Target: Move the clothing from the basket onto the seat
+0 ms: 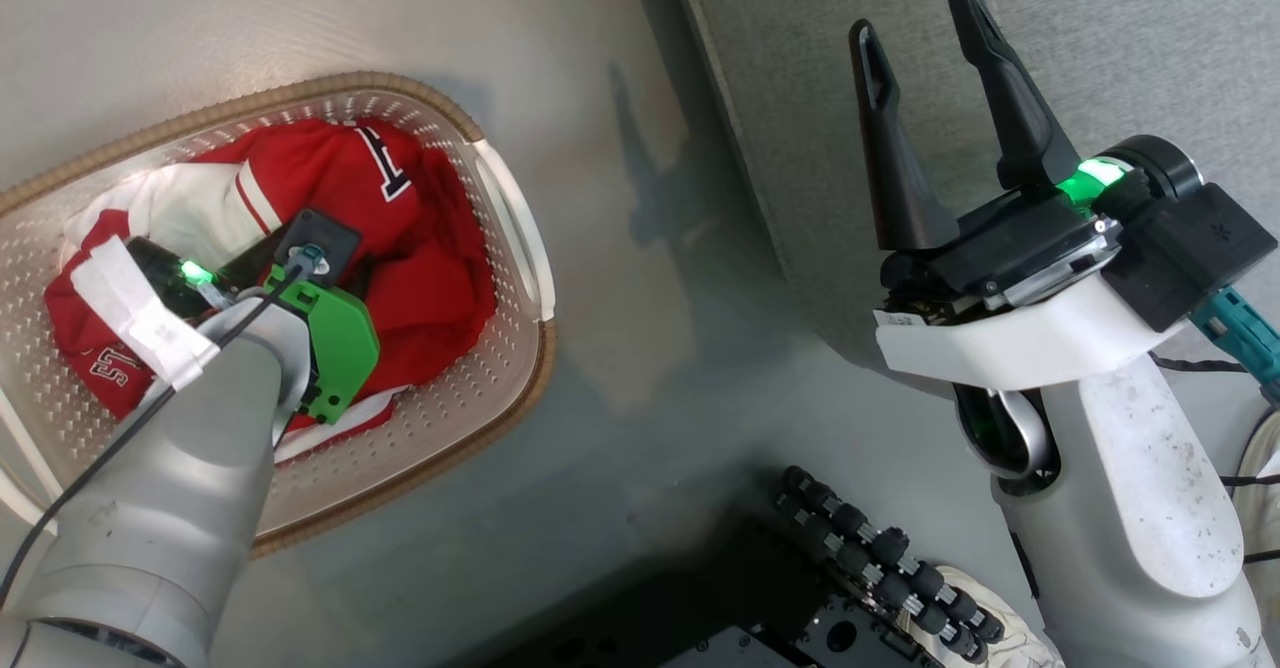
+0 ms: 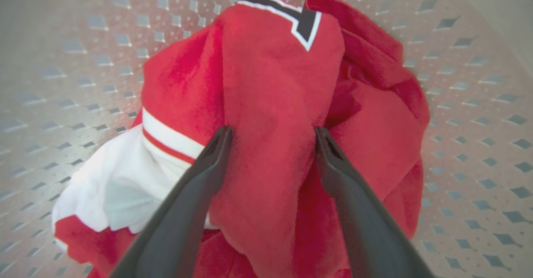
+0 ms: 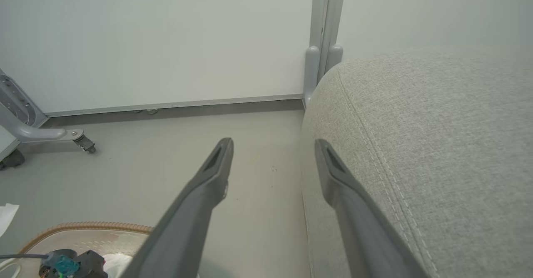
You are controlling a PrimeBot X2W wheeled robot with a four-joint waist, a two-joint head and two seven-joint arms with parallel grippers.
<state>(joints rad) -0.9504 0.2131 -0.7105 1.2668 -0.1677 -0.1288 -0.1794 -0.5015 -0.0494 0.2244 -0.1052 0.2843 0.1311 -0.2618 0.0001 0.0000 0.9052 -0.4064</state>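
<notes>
In the left half of the head view, the left pincer (image 2: pixel 272 133) is reaching down into the basket (image 1: pixel 470 398). Its fingers are spread wide, straddling a ridge of the red clothing (image 1: pixel 440 268) heaped inside. At the upper right, the right pincer (image 1: pixel 915 18) is hovering open at the edge of the grey seat (image 1: pixel 1150 38).

We read this as robot test room dressed with home props, not lived-in home. We see bare pale wall (image 3: pixel 166 40), smooth grey floor (image 3: pixel 258 186), thin skirting (image 3: pixel 187 104) along wall foot. We note grey partition post (image 3: pixel 324 28) at wall joint, just behind corner of seat (image 3: pixel 437 145). Metal equipment stand leg (image 3: pixel 41 134) on caster (image 3: pixel 85 144) sits near wall. Domestic touches we spot: grey upholstered seat, perforated laundry basket (image 1: pixel 450 418) holding red clothing (image 1: pixel 440 268) on floor.
</notes>
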